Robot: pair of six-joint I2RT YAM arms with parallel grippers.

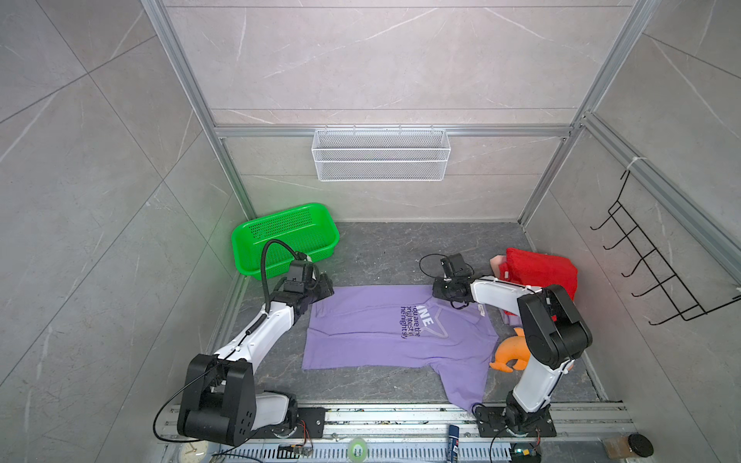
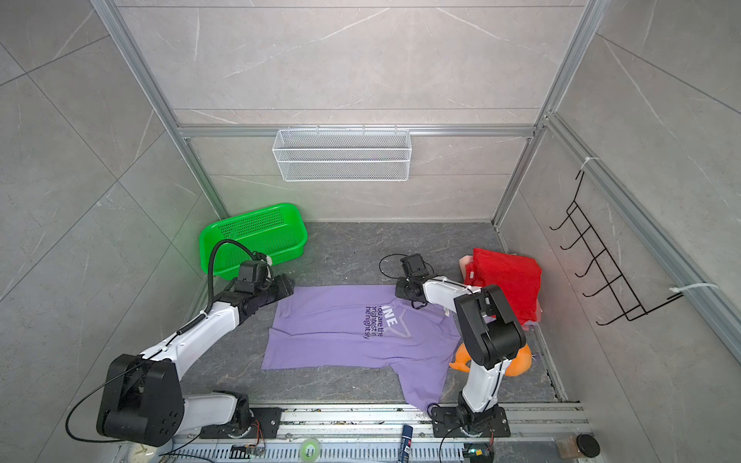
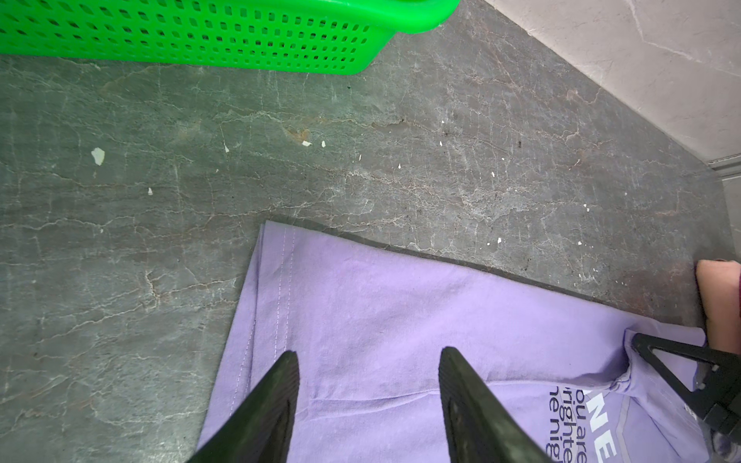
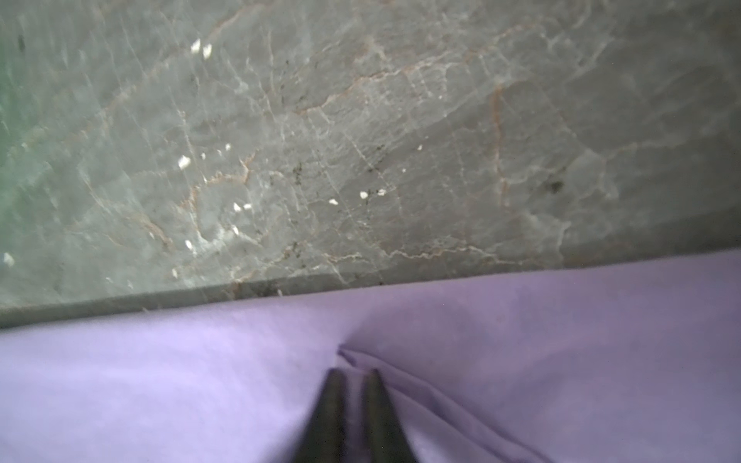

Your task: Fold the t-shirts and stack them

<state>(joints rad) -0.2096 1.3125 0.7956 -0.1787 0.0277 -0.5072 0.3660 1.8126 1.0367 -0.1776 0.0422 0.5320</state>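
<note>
Both arms rise from bases on the aluminium rail (image 1: 401,417) along the desk's near edge. The left arm (image 1: 256,336) stretches low toward the far left corner of the lavender t-shirt (image 1: 373,336). The left jaws stand moderately apart above the hem corner, and I cannot tell whether they touch the cloth. The right arm (image 1: 535,381) bends over its elbow and reaches inward to the shirt's far edge. There the right jaws are nearly together, pinching a small fold of lavender cloth that creases around their tips.

The desk (image 1: 401,248) is dark grey, stone-patterned and flecked with white crumbs, walled by pale marbled panels. The lavender t-shirt lies spread print-up in the middle, one sleeve reaching the near edge. An orange plush toy (image 1: 511,354) sits just beside it near the right edge. Farther on, a folded red t-shirt (image 1: 541,272) lies on a pink one (image 1: 496,264). A green perforated basket (image 1: 284,236) fills the far left corner. A white wire basket (image 1: 381,154) hangs on the back wall and a black hook rack (image 1: 657,264) on the right wall.

Of the print "NE", most of the small text and part of a star outline show. The right arm covers part of the toy and the stack. The right wrist view is blurred.
</note>
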